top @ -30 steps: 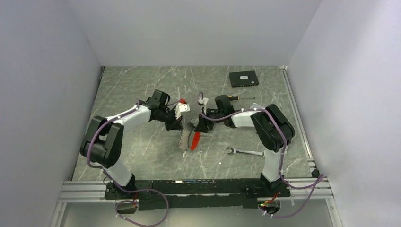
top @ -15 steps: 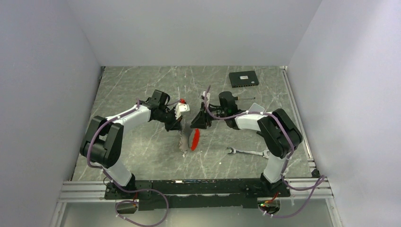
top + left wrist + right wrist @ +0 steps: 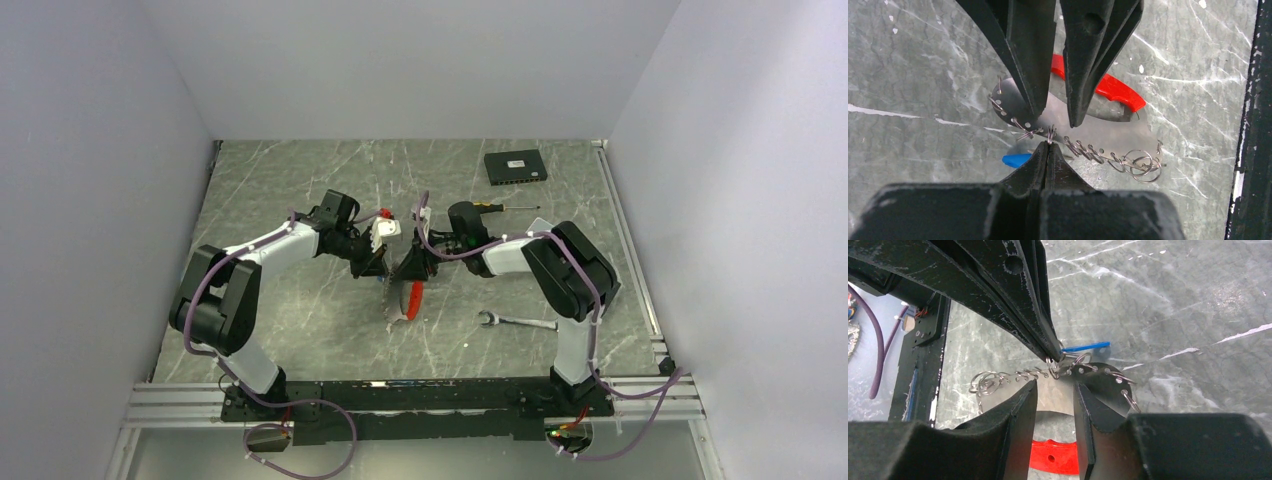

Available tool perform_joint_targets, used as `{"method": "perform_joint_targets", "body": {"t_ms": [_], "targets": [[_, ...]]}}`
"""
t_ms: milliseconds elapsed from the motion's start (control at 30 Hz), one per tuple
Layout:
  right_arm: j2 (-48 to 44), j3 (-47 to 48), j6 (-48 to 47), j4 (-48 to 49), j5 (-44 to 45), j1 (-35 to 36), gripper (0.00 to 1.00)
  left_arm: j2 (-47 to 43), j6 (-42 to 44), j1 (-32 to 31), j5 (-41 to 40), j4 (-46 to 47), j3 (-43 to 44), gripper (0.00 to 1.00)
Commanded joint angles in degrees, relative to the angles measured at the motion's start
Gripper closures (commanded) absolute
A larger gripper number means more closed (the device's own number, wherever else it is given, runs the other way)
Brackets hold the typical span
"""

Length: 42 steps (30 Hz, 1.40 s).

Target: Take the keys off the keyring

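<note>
The keyring (image 3: 398, 298) is a flat silvery plate (image 3: 1098, 127) with small wire rings threaded along its holed edge and a red oblong tag (image 3: 1113, 87). It hangs between both grippers above the table. My left gripper (image 3: 1049, 145) is shut on one small ring at the plate's edge. A key with a blue head (image 3: 1015, 160) shows just behind my left fingers, and also in the right wrist view (image 3: 1088, 346). No other key shows clearly. My right gripper (image 3: 1054, 390) is open, its fingers (image 3: 1020, 410) close against the plate opposite my left gripper, holding nothing.
A silver wrench (image 3: 518, 322) lies on the table right of the grippers. A yellow-and-black screwdriver (image 3: 500, 206) and a black box (image 3: 515, 166) lie at the back right. A cluster of loose rings (image 3: 1143, 165) hangs at one end of the plate.
My right gripper drew back to the right and up, then came in again close to my left gripper. The keyring swung slightly with it. My left gripper kept its hold.
</note>
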Motion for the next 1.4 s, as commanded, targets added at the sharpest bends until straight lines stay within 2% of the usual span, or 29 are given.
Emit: {"method": "perform_joint_targets", "body": {"t_ms": [0,233,333,400,500,533,600,733,867,1067,1100,1133,1367], "targets": [[0.1,1.8,0.1,6.1,-2.2,0.4,0.64,-1.2,-0.4,-0.4,4.0,0.9,1.9,1.0],[0.3,2.6,-0.4,6.3,-2.5,1.1,0.65,-0.9,0.3,-0.4,4.9,0.2,2.2,1.0],[0.5,3.0,-1.0,5.6,-2.3,1.3,0.69,-1.0,0.4,-0.4,4.8,0.2,2.1,1.0],[0.6,2.9,-1.5,5.3,-2.4,1.4,0.77,-0.9,0.5,-0.4,4.7,0.0,2.2,1.0],[0.6,2.8,-2.4,4.6,-2.1,1.6,0.99,-0.8,-0.7,-0.4,4.2,0.1,2.4,1.0],[0.3,2.5,-2.5,4.8,-1.7,1.7,1.0,-0.7,-1.9,-0.2,4.1,0.4,2.6,1.0],[-0.1,1.8,-2.1,5.8,-0.8,1.6,1.0,-0.2,-5.7,0.6,4.5,1.1,3.2,0.98],[-1.3,-0.3,-0.8,9.8,0.8,1.7,1.0,-0.2,-9.3,3.7,8.7,2.3,3.2,0.8],[-1.9,-1.5,0.7,13.1,1.5,1.7,1.0,-0.4,-10.2,5.5,11.0,2.5,2.1,0.73],[-1.3,-3.2,4.2,19.2,1.4,1.7,1.0,-0.5,-11.4,7.7,14.2,6.6,-0.5,0.72],[-1.3,-3.6,4.9,20.3,1.5,1.7,1.0,-6.5,-11.3,7.7,14.8,7.1,-1.0,0.72],[-1.1,-3.9,5.6,21.8,1.5,1.6,1.0,-1.5,-11.4,7.7,15.3,8.1,-1.6,0.72],[0.8,-4.9,11.3,29.2,2.2,1.7,1.0,-0.1,-12.7,7.5,15.2,10.0,-2.2,0.75]]}}
